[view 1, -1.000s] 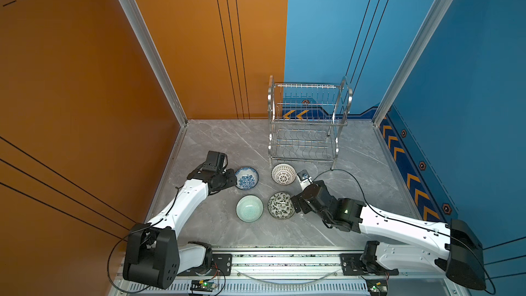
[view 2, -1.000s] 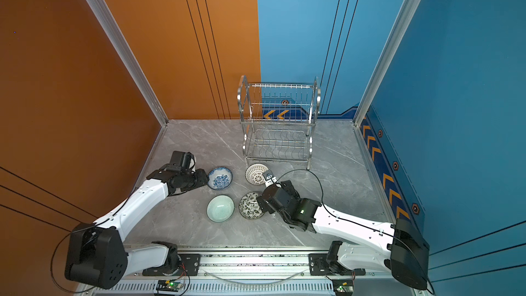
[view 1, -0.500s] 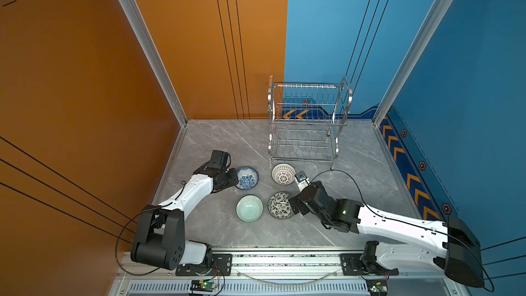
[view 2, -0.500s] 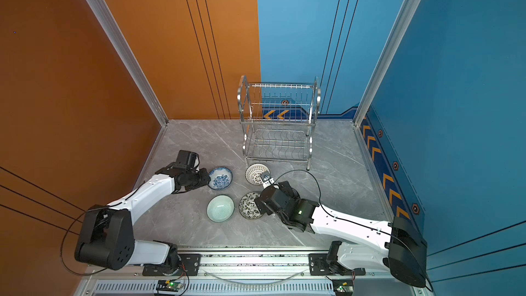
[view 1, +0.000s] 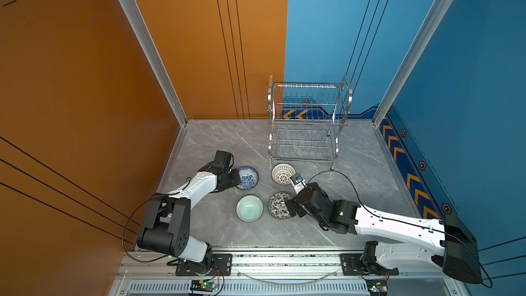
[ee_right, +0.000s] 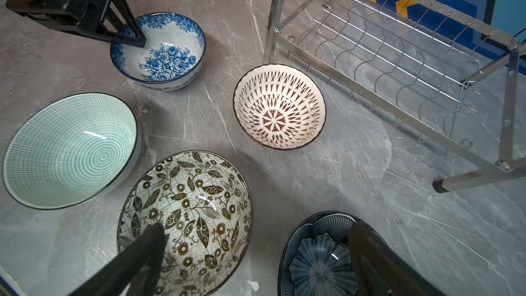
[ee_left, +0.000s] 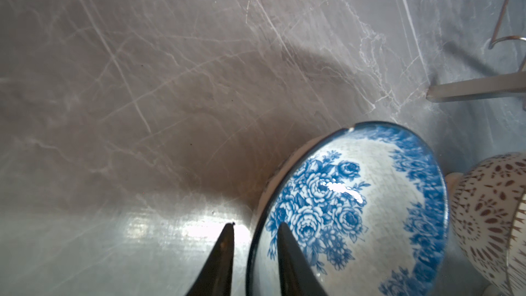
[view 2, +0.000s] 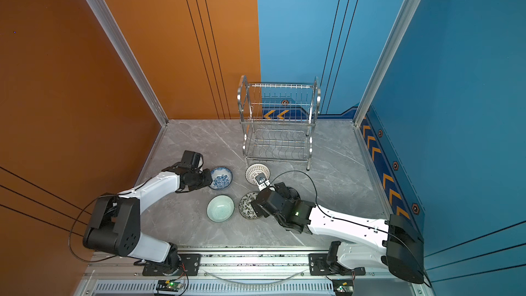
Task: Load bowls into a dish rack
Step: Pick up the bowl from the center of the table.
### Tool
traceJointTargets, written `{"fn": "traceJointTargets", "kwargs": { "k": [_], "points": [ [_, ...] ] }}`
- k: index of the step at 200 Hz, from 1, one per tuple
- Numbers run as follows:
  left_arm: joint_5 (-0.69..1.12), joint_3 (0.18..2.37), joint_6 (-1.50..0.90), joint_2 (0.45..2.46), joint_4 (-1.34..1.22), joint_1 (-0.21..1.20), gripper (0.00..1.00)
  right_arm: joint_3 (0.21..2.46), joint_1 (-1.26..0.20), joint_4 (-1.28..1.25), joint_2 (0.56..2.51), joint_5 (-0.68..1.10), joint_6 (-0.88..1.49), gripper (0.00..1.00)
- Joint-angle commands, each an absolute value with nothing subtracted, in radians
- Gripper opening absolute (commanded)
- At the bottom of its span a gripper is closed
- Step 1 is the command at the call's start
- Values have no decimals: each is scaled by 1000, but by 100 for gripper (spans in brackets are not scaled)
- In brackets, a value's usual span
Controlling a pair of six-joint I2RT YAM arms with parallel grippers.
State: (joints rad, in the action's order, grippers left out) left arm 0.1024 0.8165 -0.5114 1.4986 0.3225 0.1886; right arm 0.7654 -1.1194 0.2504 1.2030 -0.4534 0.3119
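Five small bowls, open side up, on a grey marbled tabletop (view 1: 216, 143), clustered just in front of a two-tier steel wire dish rack (view 1: 308, 123) set toward the back wall.

Row nearest the rack: blue-floral bowl (ee_right: 165, 52) on the left, white lattice-patterned bowl (ee_right: 279, 106) on the right. The latter close to the rack's front left foot, not touching it.

Row nearer the robot: mint green bowl (ee_right: 71, 149) on the left, with fine ringed lines inside. Just beside it, black-and-white leaf-patterned bowl (ee_right: 193, 200). Farther right, dark navy bowl (ee_right: 318, 266) with a ribbed petal centre, largely hidden under the right arm in both top views.

Left gripper (ee_left: 254, 224) down at the blue-floral bowl, straddling the left side of its rim. One black finger inside the bowl, its partner outside. Both drawn near each other, yet with a thin gap visible on either side of the rim, so not pressed onto it. Bowl resting on the tabletop.

Right gripper (ee_right: 257, 224) spread wide and holding nothing, low over the near row. One finger above the rim of the leaf-patterned bowl, its partner above the dark navy bowl. Bare tabletop between those two bowls under the middle of the spread.
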Motion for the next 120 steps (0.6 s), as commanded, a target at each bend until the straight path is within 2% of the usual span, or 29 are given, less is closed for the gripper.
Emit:
{"fn": "traceJointTargets", "kwargs": {
  "k": [1,75,120],
  "points": [
    [118,798,-520,1521,294,192,25,800,-1127,264,1228,-489,310,100],
    [126,808,-544,1546,273,195,14,806,-1160,273,1231,-515,299,100],
    [112,815,-570,1536,272,196,2,791,-1160,261,1218,-529,294,100]
  ]
}}
